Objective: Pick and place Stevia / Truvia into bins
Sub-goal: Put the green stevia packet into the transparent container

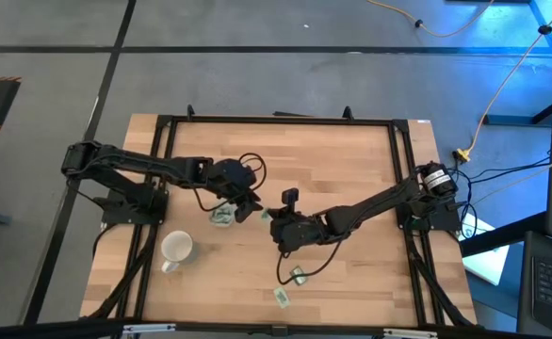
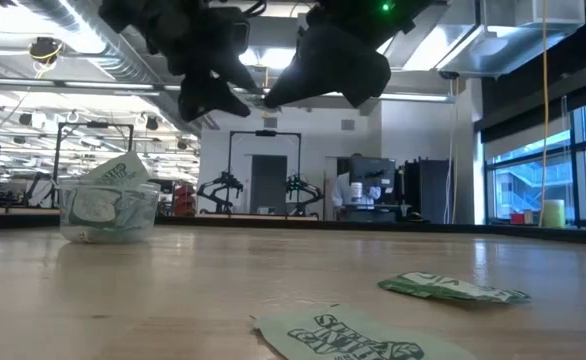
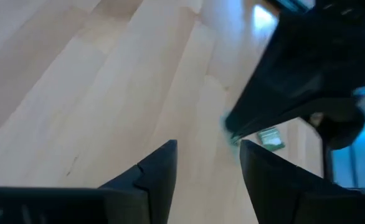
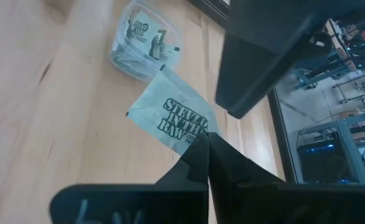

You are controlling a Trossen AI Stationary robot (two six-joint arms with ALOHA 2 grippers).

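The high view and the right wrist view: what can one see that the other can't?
Only the high view shows the white mug, two loose sachets near the table's front edge, and both whole arms. Only the right wrist view shows the print on the sachet pinched in the right tool. Both show the clear cup holding sachets, and the open left tool.
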